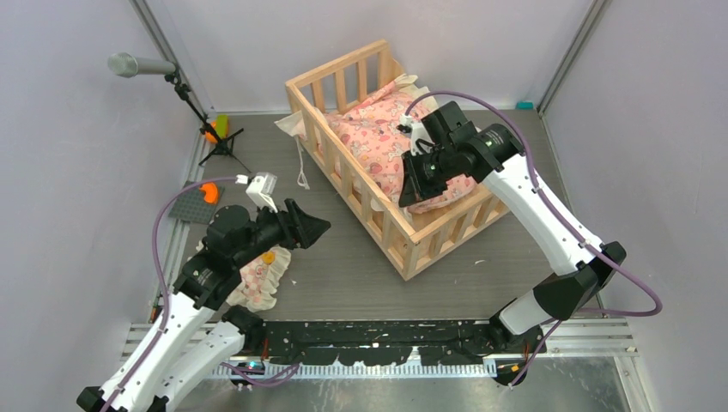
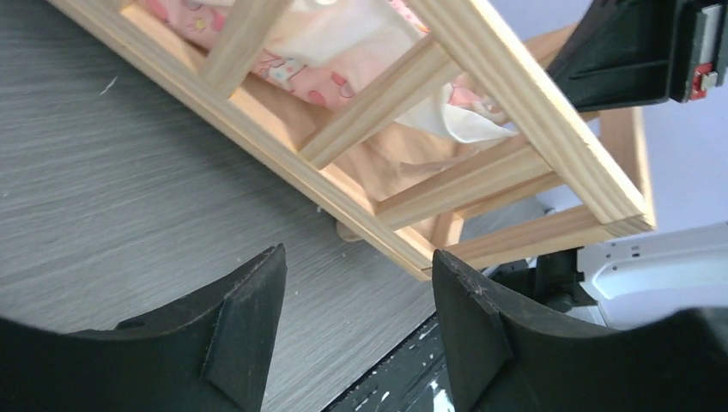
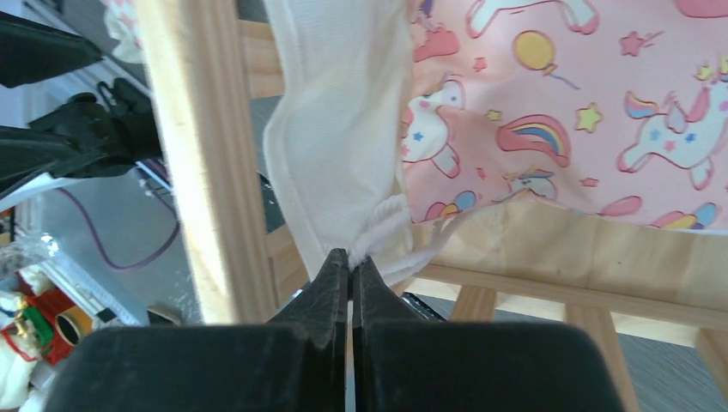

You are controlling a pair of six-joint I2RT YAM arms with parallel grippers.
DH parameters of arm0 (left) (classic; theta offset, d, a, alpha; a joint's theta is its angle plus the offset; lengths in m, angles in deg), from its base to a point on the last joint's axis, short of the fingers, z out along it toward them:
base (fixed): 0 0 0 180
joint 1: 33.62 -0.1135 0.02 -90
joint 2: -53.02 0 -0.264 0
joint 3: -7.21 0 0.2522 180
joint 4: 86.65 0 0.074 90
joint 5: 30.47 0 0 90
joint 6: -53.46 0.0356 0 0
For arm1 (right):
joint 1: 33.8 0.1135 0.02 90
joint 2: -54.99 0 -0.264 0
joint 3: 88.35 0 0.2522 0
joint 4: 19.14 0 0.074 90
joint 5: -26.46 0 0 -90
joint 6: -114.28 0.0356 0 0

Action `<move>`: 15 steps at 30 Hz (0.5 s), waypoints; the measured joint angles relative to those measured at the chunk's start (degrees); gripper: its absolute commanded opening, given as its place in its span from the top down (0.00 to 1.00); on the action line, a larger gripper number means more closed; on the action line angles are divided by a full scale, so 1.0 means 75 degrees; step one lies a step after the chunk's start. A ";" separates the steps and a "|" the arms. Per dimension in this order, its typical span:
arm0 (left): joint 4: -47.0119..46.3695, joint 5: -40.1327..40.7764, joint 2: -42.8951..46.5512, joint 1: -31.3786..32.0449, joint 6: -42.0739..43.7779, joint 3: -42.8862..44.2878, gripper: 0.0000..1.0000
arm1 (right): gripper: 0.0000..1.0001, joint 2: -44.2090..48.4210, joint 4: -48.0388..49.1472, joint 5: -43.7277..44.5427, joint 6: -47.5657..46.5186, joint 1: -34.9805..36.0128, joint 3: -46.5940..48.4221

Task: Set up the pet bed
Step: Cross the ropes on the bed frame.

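Sitting askew on the right half of the worktop, the pet bed already carries its pink unicorn cushion on the plank base, though the near end looks rumpled; in the right wrist view the cream frill is bunched against an upright post and bare plank shows beyond the cushion's edge; the right gripper is closed tight on a white tie cord at the cushion's corner, up at about top-rail height by the near corner; the step in hand seems to be drawing this corner of the cushion out so that it lies flat and fills the frame; doing it well probably means a short pull toward the corner, not an upward lift, since lifting would likely peel the whole cushion off the base; the pinch is on the tie cord only, so a slow pull should keep it from slipping free or dragging the light frame across the worktop; the left gripper hangs wide apart with nothing between its fingers, just short of the bed's long rail, and could steady that rail if the frame begins to slide; the small pillow lies under the left arm, well apart from the bed, and looks to be the next thing to place.
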 measured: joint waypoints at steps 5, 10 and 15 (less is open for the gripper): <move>-0.0737 -0.0504 0.0009 0.0050 0.0029 -0.0195 0.39 | 1.00 0.0009 0.0047 -0.0618 0.0020 0.0000 0.0204; -0.1320 -0.0458 0.0026 0.0577 0.0265 -0.0545 0.39 | 1.00 0.0017 0.0012 -0.0836 0.0017 -0.0012 0.0210; -0.1816 0.0428 0.0023 0.2267 0.0816 -0.0781 0.39 | 1.00 0.0093 -0.0262 -0.0694 0.0015 -0.0041 0.0122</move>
